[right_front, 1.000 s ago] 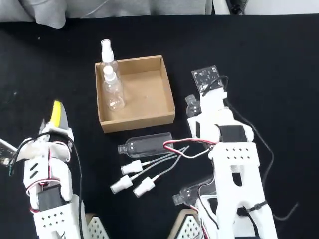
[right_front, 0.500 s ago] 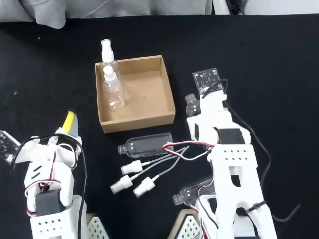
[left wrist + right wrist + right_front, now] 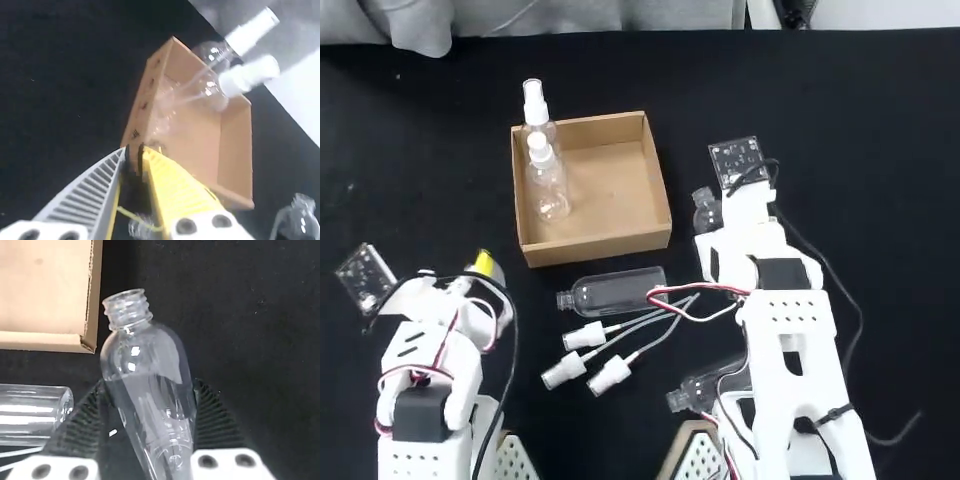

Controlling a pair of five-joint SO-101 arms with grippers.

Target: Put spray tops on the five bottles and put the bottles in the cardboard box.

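The cardboard box (image 3: 610, 185) holds two clear bottles with white spray tops (image 3: 542, 165) along its left wall; they also show in the left wrist view (image 3: 220, 65). An uncapped bottle (image 3: 616, 291) lies just in front of the box, with three loose spray tops (image 3: 584, 358) nearer me. My right gripper (image 3: 706, 214) is shut on another uncapped bottle (image 3: 145, 375) beside the box's near right corner (image 3: 87, 342). My left gripper (image 3: 480, 267), shut and empty, sits near the front left, pointing at the box (image 3: 200, 135).
Another clear bottle (image 3: 705, 385) lies partly under the right arm's base. The right arm's red and white wire and the spray tops' grey tubes show by the lying bottle. Grey cloth (image 3: 420, 25) edges the far side. Black tabletop lies bare to the left and right.
My left arm has swung its gripper to the right and turned it toward the box. The right arm with its bottle has barely shifted.
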